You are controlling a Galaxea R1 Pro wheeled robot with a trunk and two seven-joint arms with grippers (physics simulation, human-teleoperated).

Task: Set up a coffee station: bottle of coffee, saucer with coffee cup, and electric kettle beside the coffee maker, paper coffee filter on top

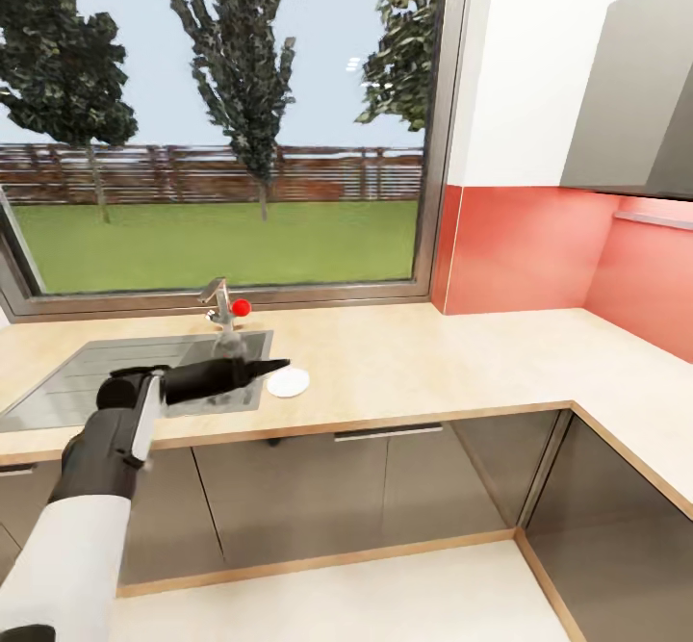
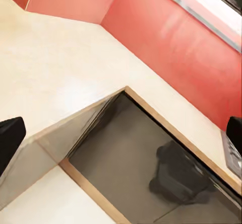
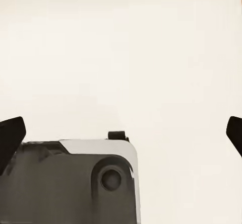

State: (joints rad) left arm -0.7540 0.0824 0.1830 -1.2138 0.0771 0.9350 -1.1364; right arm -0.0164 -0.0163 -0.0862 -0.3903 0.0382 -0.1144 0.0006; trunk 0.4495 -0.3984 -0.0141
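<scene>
The left arm is seen in the head view extended over the kitchen countertop (image 1: 452, 358), with the left gripper (image 1: 274, 367) held level above the right part of the inset steel sink (image 1: 87, 372). The gripper's dark tip points toward the saucer (image 1: 288, 383), which lies flat on the light wood surface just beside the sink's right edge; whether the tip touches the saucer cannot be told. In the left wrist view the fingertips (image 2: 10, 138) appear at opposite edges of the picture, so the jaws are set wide, with nothing between them. Between them, in that view, the corner of the L-shaped surface, the grey cabinet fronts (image 2: 146, 158) and the red backsplash (image 2: 171, 38) are shown. A faucet (image 1: 219, 297) with a red knob (image 1: 241, 307) stands behind the sink, below a large window (image 1: 221, 113) through which trees, a fence and grass are seen. A grey wall cabinet (image 1: 635, 93) hangs at the upper right. In the right wrist view the right gripper (image 3: 121, 133) has its fingertips (image 3: 11, 136) at both edges of the picture, so the jaws are set wide and hold nothing; a pale floor and a grey and white part of the robot (image 3: 75, 183) lie beyond them.
</scene>
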